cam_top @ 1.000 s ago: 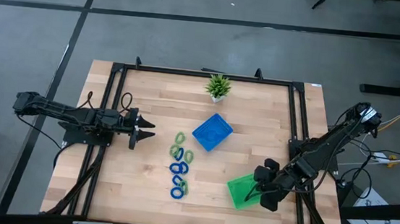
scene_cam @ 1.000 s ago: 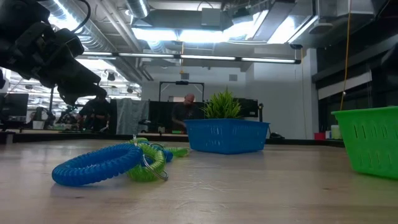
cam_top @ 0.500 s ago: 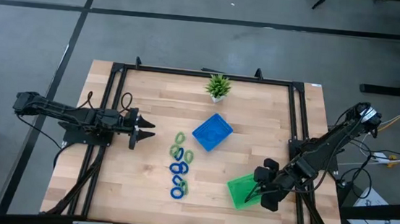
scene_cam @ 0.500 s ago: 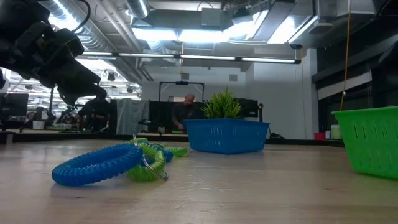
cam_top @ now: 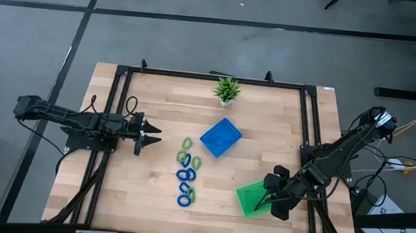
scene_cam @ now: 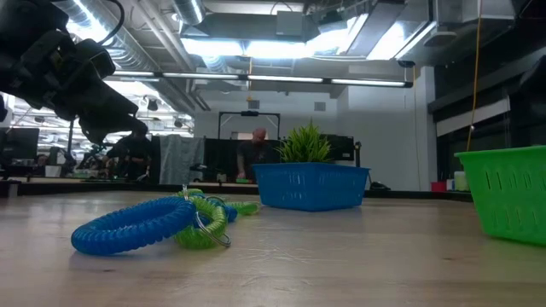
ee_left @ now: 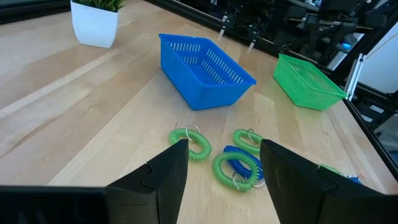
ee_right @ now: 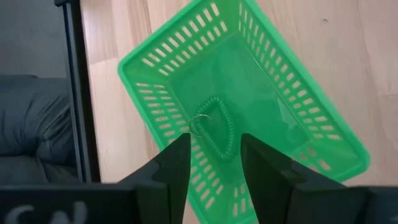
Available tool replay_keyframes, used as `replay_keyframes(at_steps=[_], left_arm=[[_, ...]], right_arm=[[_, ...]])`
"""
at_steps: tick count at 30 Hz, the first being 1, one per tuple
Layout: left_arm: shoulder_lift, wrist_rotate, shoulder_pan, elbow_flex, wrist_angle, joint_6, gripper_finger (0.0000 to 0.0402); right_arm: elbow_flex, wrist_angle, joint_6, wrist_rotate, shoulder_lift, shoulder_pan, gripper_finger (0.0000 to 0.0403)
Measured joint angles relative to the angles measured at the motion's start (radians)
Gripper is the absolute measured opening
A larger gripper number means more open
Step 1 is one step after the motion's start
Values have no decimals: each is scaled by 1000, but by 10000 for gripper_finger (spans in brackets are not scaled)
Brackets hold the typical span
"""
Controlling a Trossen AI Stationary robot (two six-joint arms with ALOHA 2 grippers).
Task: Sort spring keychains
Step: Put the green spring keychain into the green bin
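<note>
Spring keychains, blue & green, lie clustered mid-table, w/ blue tray just beyond. One green keychain sits in green tray. Right gripper hangs over that tray, jaws apart, empty. Left gripper waits at table's left side near cluster, jaws apart, empty.

Bare bench is lying open between the left gripper and the cluster of spring keychains, while the blue tray is standing just beyond the cluster and the right gripper is hanging over the green tray, blocking that corner.
</note>
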Motion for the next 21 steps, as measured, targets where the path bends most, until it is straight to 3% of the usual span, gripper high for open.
replay_keyframes(at_steps=[8,21], left_arm=[[0,0,0,0,0,0,194],[0,0,0,0,0,0,194]], right_arm=[[0,47,23,4,0,-1,140],[0,302,-36,188,0,-108,140]])
